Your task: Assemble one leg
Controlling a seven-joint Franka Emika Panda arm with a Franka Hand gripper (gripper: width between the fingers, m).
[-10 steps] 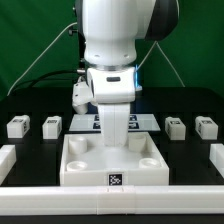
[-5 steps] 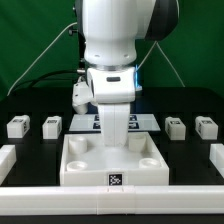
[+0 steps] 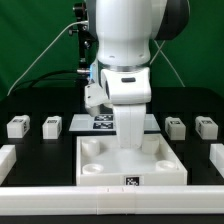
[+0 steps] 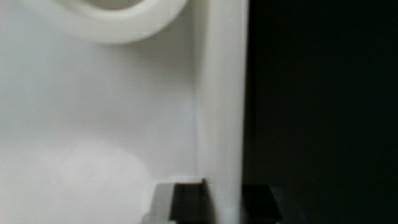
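Note:
Four legs, small white blocks with tags, lie in a row on the black table: two on the exterior view's left (image 3: 17,126) (image 3: 51,125) and two on its right (image 3: 176,126) (image 3: 206,126). None is held. My gripper (image 3: 130,146) reaches down onto the far side of the large white square panel (image 3: 100,170). In the wrist view my gripper (image 4: 219,205) has its dark fingers (image 4: 178,205) on either side of the panel's raised rim (image 4: 222,100), shut on it. A round socket (image 4: 116,15) of the panel shows beside the rim.
The marker board (image 3: 100,121) lies behind the panel. White bars stand at the exterior view's left (image 3: 8,157) and right (image 3: 216,157) and along the front edge (image 3: 40,190). Cables hang behind the arm.
The arm and the large panel have moved together toward the exterior view's right. The four legs have not moved.

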